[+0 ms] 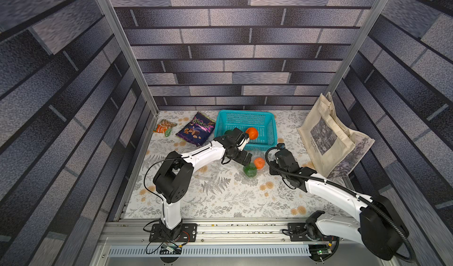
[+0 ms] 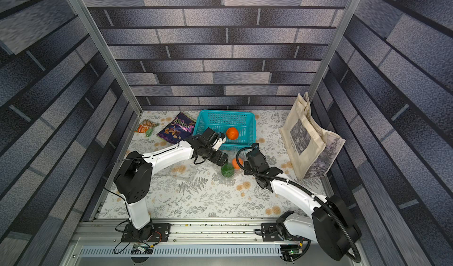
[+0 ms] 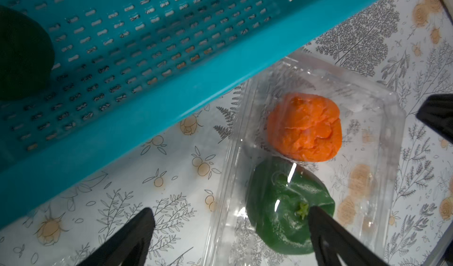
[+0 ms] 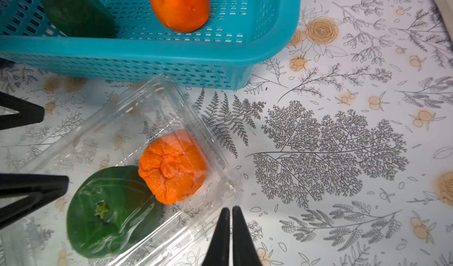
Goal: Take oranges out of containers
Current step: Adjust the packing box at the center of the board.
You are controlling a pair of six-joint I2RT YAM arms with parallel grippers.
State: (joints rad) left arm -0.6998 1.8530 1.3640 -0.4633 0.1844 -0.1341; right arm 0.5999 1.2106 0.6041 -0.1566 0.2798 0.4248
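Left gripper (image 3: 229, 209) gapes astride the side wall of the clear plastic clamshell box (image 3: 306, 78), beside the dark green round fruit, likely to steady the box; clenched right gripper (image 4: 231, 209) flanks the rim.

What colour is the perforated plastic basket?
The basket is teal. It shows best in the right wrist view.

Worktop (image 4: 343, 130): white, printed with grey ferns and tan blossoms. Basket (image 4: 171, 54): teal, perforated grid. Container (image 4: 152, 100): clear, colourless. Orange fruit (image 4: 172, 165): bright orange, mottled. Green fruit (image 4: 107, 210): glossy dark green. Tote bag (image 1: 328, 135): beige, grey printed panel. Snack bag (image 1: 196, 132): purple. Walls (image 1: 232, 44): grey brick pattern.
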